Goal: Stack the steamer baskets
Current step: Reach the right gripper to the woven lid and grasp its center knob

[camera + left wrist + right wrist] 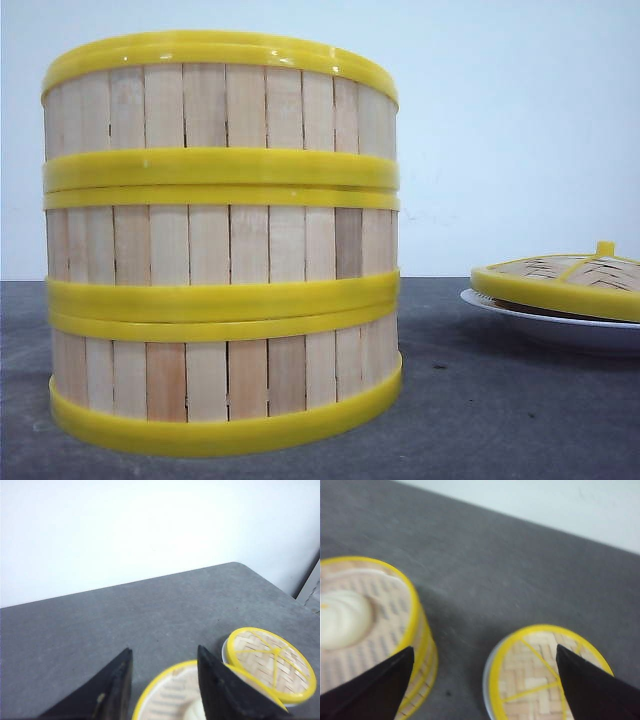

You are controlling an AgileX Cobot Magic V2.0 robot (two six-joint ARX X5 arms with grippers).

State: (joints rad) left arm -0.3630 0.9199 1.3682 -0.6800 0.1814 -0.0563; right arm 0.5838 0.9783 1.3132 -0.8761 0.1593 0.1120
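Observation:
Three steamer baskets (220,240) stand stacked in one tower on the grey table, close to the front camera. Pale wooden slats and yellow rims show on each level. From above, the top basket (365,625) holds a white bun (342,617). My left gripper (162,655) hangs open above the top basket (175,695), holding nothing. My right gripper (482,655) is open wide above the gap between the stack and the lid, also holding nothing. No gripper appears in the front view.
A flat woven yellow-rimmed lid (565,275) with a knob lies on a white plate (545,325) to the right of the stack; it also shows as the lid (272,662) and the lid (545,675) in the wrist views. A pale wall stands behind the table (125,615).

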